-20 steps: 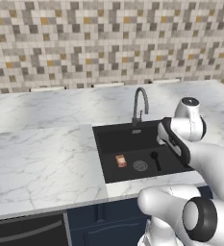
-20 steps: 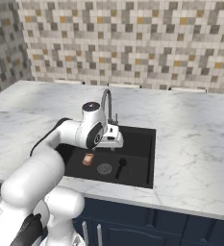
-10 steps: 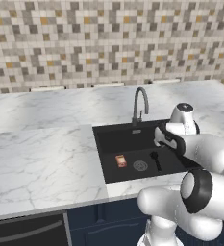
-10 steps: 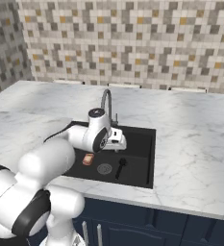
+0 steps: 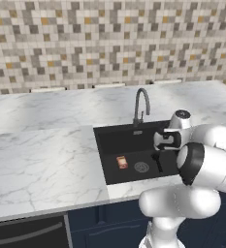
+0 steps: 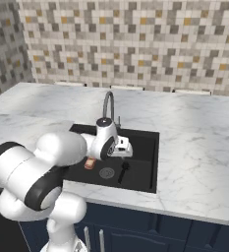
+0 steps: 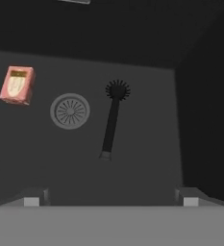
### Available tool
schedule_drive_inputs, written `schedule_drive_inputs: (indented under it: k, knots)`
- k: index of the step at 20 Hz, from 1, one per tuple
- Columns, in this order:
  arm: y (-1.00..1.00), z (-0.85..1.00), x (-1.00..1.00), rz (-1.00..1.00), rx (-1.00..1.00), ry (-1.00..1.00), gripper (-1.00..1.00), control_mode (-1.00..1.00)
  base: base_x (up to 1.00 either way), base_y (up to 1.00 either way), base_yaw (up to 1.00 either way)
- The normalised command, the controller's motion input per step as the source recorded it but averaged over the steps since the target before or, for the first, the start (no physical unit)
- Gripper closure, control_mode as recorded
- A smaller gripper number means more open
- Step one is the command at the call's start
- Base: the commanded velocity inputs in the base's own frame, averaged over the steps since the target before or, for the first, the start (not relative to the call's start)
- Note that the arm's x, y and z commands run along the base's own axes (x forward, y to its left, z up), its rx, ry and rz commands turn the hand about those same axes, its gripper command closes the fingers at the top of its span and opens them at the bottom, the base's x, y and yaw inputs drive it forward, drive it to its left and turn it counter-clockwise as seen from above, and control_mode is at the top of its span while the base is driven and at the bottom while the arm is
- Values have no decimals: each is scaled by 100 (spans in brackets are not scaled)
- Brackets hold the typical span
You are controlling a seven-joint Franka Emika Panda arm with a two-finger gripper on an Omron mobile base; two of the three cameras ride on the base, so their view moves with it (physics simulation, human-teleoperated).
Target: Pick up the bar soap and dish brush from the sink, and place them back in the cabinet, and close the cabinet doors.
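The hand point(image 7: 111, 199) is seen above the right part of the sink point(image 5: 104, 155); only its two fingertips point(image 7: 34, 199) are shown at the bottom of the hand view, set wide apart with nothing between them. In the left base view the hand point(image 5: 164, 140) is partly covered by the arm, and part of the brush point(image 5: 159, 162) is cut off behind it. In the right base view the hand point(image 6: 122, 147) is small and its jaws are hard to make out.

The brush point(image 7: 112, 120) lies on the sink floor just ahead of the open hand, roughly centred between the fingertips, handle end nearer, bristly head farther. The soap point(image 7: 17, 85) lies flat well to the left, beyond the round drain point(image 7: 69, 111), which sits between soap and brush. Nothing is held.

The sink's right wall point(image 7: 205, 120) rises close beside the brush; the back wall stands beyond its head. Bare sink floor lies around the brush on the drain side. The marble table point(image 6: 199, 147) surrounds the sink, and the faucet point(image 6: 107, 106) stands at its rear edge.
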Motion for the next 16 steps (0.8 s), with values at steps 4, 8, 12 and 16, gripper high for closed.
schedule_drive_inputs:
  k: [4,8,12,16]
  knots:
    - [-5,-38,18,0,0,0,-100,-100,0,0,0]
    - [-3,-39,13,0,0,0,-100,-100,0,0,0]
    - [0,-36,17,0,0,0,-100,-100,0,0,0]
    - [0,-27,16,0,0,0,-100,-100,0,0,0]
